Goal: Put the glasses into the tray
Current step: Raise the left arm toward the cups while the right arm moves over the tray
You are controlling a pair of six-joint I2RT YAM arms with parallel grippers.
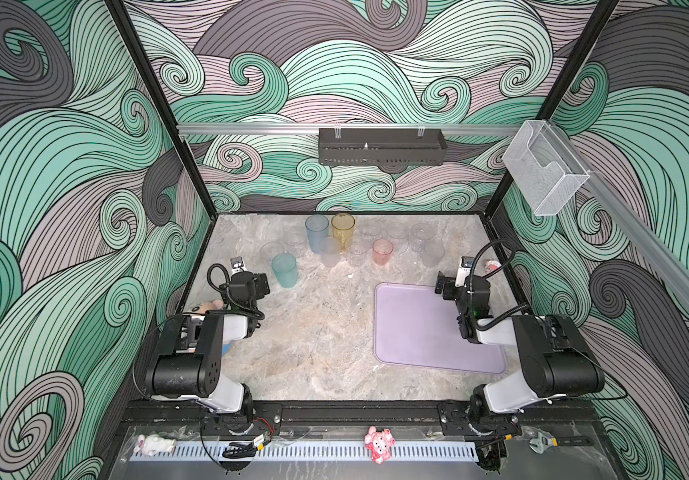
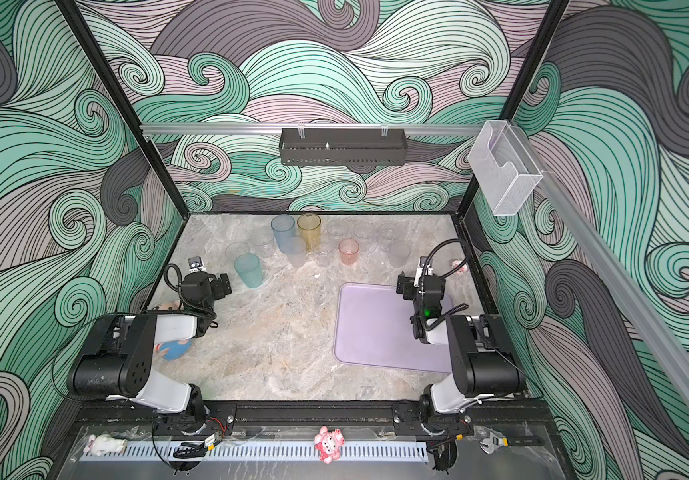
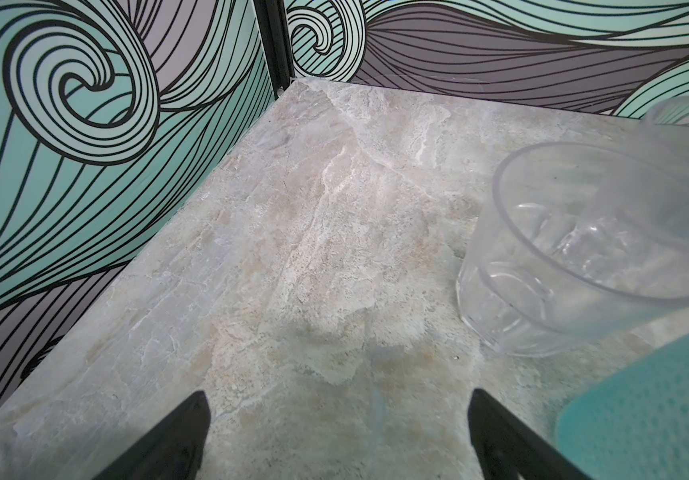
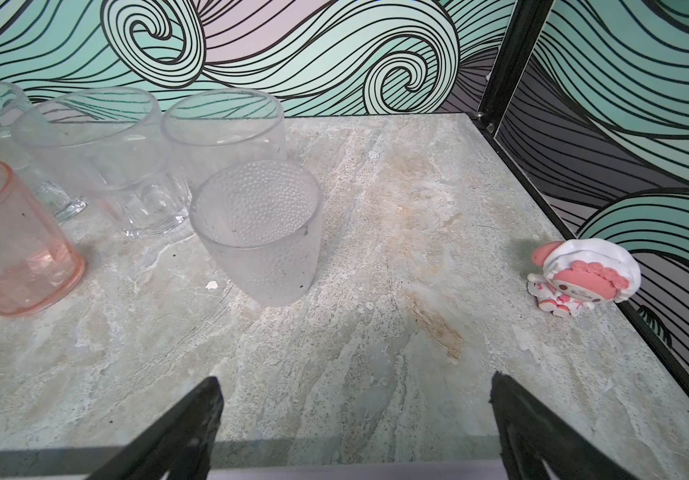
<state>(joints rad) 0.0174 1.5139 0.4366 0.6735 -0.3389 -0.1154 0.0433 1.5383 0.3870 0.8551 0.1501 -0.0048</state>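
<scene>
Glasses (image 1: 329, 251) upright in a cluster along the far edge of the worktop (image 1: 313, 332), all outside the lilac tray (image 1: 417, 332) on the right. Left gripper (image 3: 338, 399), beside the teal glass (image 1: 284, 270), and right gripper (image 4: 357, 380), over the tray's far edge, both spread wide, empty.

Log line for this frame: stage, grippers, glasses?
stage: none placed yet | left gripper: open, empty, near teal glass | right gripper: open, empty, above tray far edge | glasses: all on table
</scene>
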